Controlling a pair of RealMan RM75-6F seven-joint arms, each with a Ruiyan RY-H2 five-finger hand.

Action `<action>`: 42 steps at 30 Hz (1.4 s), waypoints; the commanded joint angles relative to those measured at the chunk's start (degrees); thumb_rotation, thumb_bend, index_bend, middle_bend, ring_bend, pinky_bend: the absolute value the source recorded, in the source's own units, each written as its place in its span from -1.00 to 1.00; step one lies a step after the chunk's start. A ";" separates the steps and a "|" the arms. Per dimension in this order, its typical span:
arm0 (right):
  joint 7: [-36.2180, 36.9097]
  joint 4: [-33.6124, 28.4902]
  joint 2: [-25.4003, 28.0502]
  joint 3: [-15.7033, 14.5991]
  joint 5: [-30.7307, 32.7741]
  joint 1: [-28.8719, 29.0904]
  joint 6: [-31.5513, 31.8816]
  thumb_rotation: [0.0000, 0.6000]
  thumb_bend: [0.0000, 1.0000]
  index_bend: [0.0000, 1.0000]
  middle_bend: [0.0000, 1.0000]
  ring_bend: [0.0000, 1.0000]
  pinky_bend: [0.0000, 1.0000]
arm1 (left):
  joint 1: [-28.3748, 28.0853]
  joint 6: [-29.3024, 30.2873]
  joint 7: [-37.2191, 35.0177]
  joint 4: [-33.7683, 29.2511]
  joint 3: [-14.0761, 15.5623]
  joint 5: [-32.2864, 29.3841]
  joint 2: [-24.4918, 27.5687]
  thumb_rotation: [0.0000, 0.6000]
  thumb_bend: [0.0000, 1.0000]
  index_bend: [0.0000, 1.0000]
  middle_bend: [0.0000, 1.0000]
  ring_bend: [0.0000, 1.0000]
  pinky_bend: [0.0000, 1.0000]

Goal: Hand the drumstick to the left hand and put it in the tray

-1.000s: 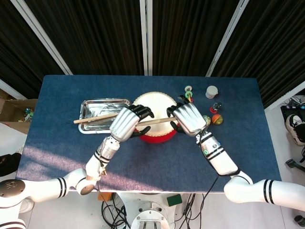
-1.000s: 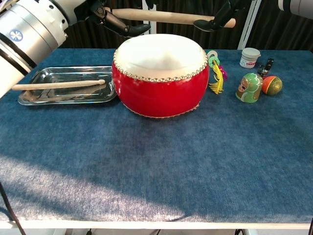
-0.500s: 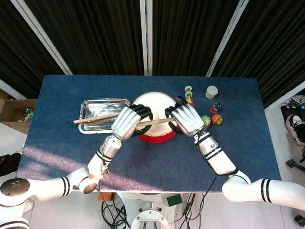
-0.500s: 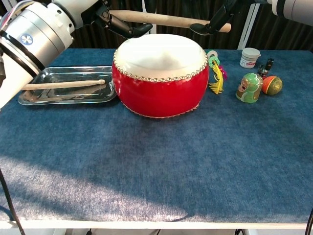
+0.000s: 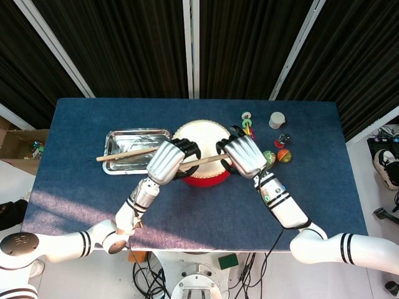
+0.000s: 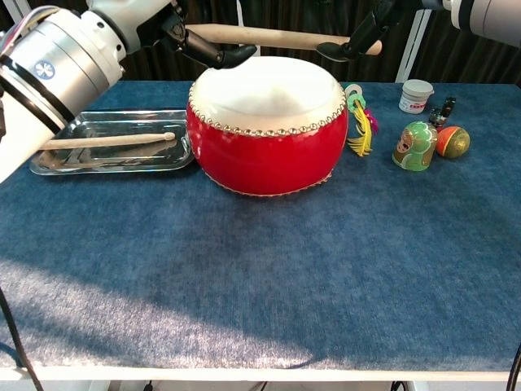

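Handover step: top centre of the chest view, the drumstick (image 6: 273, 35) hangs above the drum (image 6: 269, 122), grasped by both left hand (image 5: 167, 161) and right hand (image 5: 244, 156). Next, I judge, the right lets go; the left carries it to the tray (image 6: 81, 122), left, holding 1 stick (image 6: 102, 141).

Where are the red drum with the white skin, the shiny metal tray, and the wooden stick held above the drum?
Red drum with white skin (image 6: 269, 151), chest view, red side wall.
Shiny metal tray (image 6: 114, 120), chest view, far rim.
Held wooden drumstick (image 6: 277, 34), chest view, mid-shaft.
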 commanded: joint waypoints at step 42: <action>-0.54 1.18 -1.65 -0.42 2.85 0.74 0.01 1.00 -0.14 0.18 0.22 -0.08 -0.67 | -0.37 -3.04 -14.70 1.38 0.71 -2.17 0.17 1.00 0.16 0.31 0.35 0.27 0.29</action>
